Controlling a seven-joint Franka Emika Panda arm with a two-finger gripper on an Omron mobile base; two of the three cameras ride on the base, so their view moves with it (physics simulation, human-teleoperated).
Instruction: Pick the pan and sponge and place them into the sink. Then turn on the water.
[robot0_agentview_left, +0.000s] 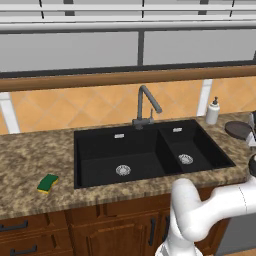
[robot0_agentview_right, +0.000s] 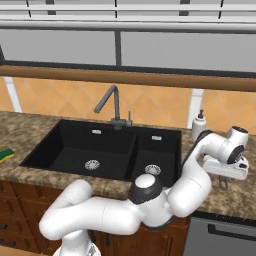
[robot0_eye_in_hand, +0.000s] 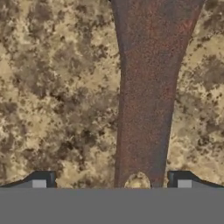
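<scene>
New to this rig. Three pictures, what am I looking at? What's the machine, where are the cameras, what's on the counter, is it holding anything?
It is a rendered kitchen. The machine is a white jointed arm on a base that drives. Two pictures come from cameras on that base, behind the arm to its left and right, looking over a speckled counter. The third looks along the hand.

On the counter: a black two-basin sink with a grey faucet, a green and yellow sponge left of the sink, a white soap bottle and a dark pan to the right.

The pincer is open and holds nothing. It hangs over the pan's handle, one finger on each side.
</scene>
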